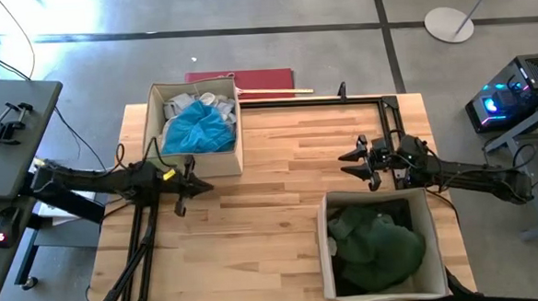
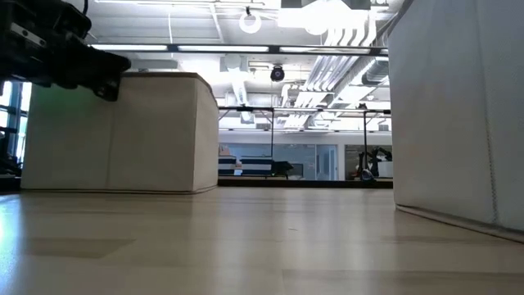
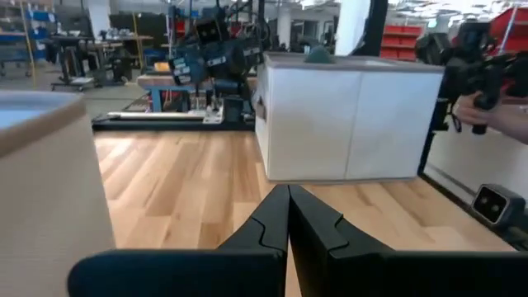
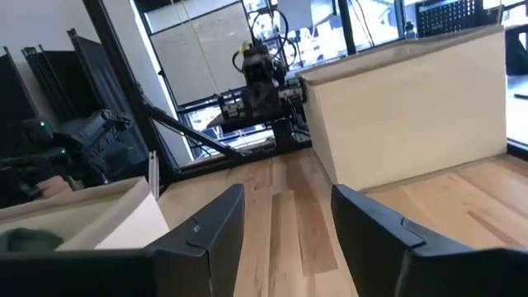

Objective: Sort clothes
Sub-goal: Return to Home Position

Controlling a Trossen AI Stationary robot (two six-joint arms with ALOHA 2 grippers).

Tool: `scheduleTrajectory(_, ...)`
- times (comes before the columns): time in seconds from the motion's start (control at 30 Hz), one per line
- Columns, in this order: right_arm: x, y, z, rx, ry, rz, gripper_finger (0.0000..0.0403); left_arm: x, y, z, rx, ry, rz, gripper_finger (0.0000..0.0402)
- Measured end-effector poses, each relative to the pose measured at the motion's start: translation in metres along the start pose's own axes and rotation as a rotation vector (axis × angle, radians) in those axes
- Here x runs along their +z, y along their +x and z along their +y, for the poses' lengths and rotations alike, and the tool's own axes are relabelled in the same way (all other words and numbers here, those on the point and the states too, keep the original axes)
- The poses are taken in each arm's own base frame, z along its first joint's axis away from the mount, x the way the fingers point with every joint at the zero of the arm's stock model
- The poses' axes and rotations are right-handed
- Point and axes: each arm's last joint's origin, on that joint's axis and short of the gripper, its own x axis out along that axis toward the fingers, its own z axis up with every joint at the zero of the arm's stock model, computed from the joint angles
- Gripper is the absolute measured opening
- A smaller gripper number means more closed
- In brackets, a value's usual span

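The clothes lie in two beige fabric boxes. In the far left box (image 1: 232, 152) a bright blue garment (image 1: 196, 128) lies on white and pale ones (image 1: 176, 106). In the near right box (image 1: 431, 253) a dark green garment (image 1: 380, 244) lies beside a black one (image 1: 400, 212). My left gripper (image 1: 204, 185) (image 3: 289, 202) hovers shut just in front of the left box, pointing level toward the table's right, with nothing in it. My right gripper (image 1: 345, 164) (image 4: 289, 198) hovers open just beyond the right box, pointing level toward the left, also with nothing in it.
Bare wooden tabletop (image 1: 280, 178) lies between the two grippers and the two boxes. A black metal frame (image 1: 392, 116) runs along the far right of the table. A red mat (image 1: 247, 80) lies beyond the far edge. In the left wrist view a person's hand (image 3: 503, 115) shows off the table.
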Motion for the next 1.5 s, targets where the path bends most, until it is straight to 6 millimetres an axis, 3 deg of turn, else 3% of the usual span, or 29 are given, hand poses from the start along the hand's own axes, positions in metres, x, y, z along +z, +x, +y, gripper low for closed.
scheduleTrajectory(0.2,-0.002,0.0,-0.001,-0.007,0.01,0.022,0.0172,-0.004,-0.016,0.006,0.048,-0.001,0.016,0.0)
scheduleTrajectory(0.3,-0.002,0.0,0.0,-0.002,0.002,0.024,0.0172,0.003,-0.021,0.006,0.031,0.042,-0.062,0.0)
scheduleTrajectory(0.5,-0.006,0.002,0.006,0.054,-0.115,0.039,0.0172,0.0,-0.019,0.008,0.059,0.112,-0.03,0.0)
scheduleTrajectory(1.0,-0.021,0.0,0.001,-0.046,-0.036,0.178,0.0172,-0.002,-0.018,0.009,0.098,0.103,-0.002,0.0)
scheduleTrajectory(1.5,-0.023,-0.001,0.007,-0.004,-0.039,0.19,0.0172,-0.002,-0.018,0.009,0.099,0.101,-0.003,0.0)
